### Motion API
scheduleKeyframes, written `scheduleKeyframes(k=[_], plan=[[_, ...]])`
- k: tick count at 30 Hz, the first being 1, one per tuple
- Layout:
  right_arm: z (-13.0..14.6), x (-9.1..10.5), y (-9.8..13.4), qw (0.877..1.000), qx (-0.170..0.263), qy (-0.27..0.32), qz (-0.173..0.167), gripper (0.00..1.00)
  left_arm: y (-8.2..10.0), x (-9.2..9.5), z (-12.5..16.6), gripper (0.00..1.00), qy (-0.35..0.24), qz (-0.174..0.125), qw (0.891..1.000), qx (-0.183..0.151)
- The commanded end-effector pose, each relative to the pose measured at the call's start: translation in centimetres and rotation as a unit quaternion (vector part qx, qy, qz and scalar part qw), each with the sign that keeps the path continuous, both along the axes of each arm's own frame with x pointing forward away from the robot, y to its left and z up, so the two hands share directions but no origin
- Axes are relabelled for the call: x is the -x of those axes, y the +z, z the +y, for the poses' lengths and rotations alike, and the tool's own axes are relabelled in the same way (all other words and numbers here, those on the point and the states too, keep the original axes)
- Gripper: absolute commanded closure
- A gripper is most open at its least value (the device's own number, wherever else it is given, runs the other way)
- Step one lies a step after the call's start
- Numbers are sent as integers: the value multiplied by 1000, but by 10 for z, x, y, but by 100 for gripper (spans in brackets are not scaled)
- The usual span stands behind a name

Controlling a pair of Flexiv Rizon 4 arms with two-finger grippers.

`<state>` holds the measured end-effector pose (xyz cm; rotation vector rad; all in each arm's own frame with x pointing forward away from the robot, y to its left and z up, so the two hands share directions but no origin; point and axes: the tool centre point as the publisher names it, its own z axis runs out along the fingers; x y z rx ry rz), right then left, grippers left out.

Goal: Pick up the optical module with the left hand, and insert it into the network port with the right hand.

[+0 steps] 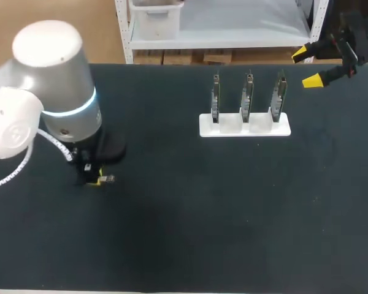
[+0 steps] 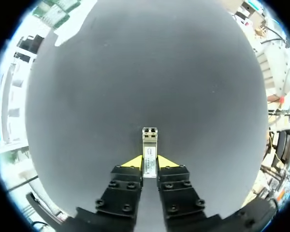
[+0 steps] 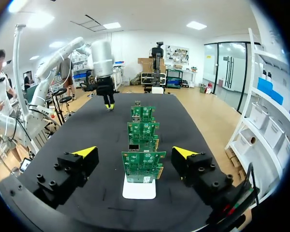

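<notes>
Grasp looks done, lift unclear: left gripper [image 2: 150, 163] at 8 o'clock on the counter [image 1: 202, 214] pinches the optical module [image 2: 149, 144], while right gripper [image 1: 306, 67] hangs wide apart at 2 o'clock by the 3 boards [image 1: 248, 98], so handover and port insertion are left.

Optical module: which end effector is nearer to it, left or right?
Left. The left end effector is shut on the optical module, low over the table. The right end effector is open across the table, next to the board rack.
</notes>
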<state>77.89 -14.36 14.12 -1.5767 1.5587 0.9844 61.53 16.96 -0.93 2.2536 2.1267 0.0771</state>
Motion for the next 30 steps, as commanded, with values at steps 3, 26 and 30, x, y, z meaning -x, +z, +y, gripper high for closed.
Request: scheduleKeyframes(k=[3,26,30], plan=[[0,1,0,1000,0,-1,-1,0,29,-32,-4,100,22,-41,997,59],[0,1,0,1000,0,-1,-1,0,171,-202,-165,100,24,-154,910,384],[0,1,0,1000,0,-1,-1,0,182,-209,-198,100,-4,-156,898,412]])
